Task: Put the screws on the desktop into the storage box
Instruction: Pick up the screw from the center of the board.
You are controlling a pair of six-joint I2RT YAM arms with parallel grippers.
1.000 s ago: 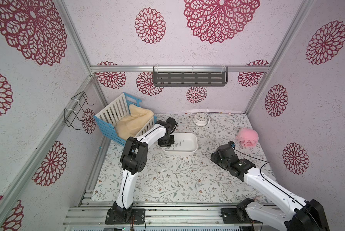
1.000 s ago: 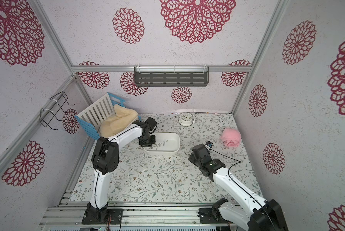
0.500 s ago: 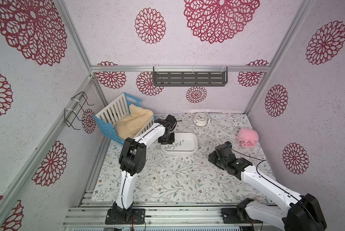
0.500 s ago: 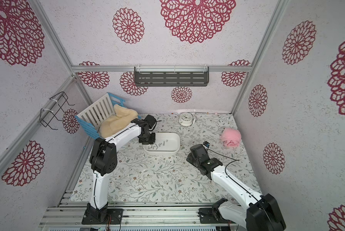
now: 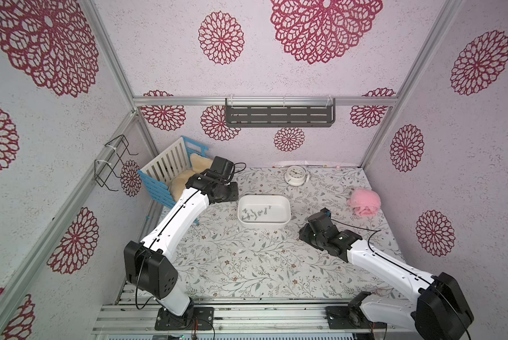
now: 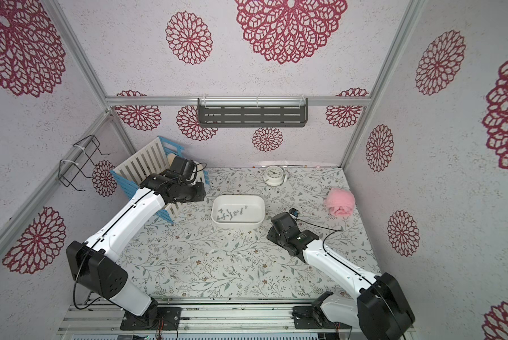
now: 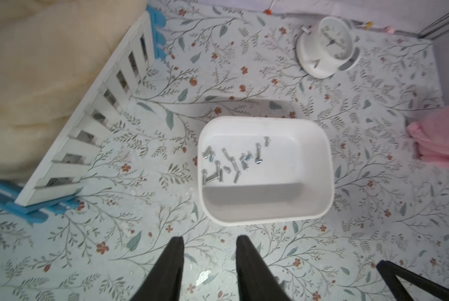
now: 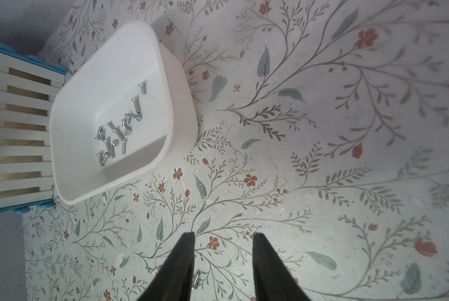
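1. Both top views: the left arm [image 5: 185,212] has drawn back since a second ago. It was over the storage box [image 5: 264,226] and is now on the crate [image 5: 164,164] side, clear of the rim. The box lies fully uncovered, and the screws [image 5: 254,213] lie clustered in the end nearer that arm. Judgement: a screw has just been dropped in, so that carry is finished. The right arm [image 5: 373,259] has edged slightly toward the box, and its wrist hangs low over the desktop [image 5: 247,265] by the box's other end. The fingers of both arms are hidden from above.

2. Left wrist view: the left gripper [image 7: 210,238] is partly open, with a clear gap between its fingers. Nothing is in the gap and it touches nothing. It hangs over bare desktop just short of the storage box [image 7: 265,216]. About a dozen screws [image 7: 231,164] lie on the box floor. One loose screw is seen on the desktop here.

3. Right wrist view: the right gripper [image 8: 223,233] is likewise partly open and holds nothing. One loose screw [image 8: 196,280] lies on the desktop at the inner edge of one finger and is partly hidden. Whether they touch cannot be told. Judgement: this is the next piece to collect, and little of the task remains.
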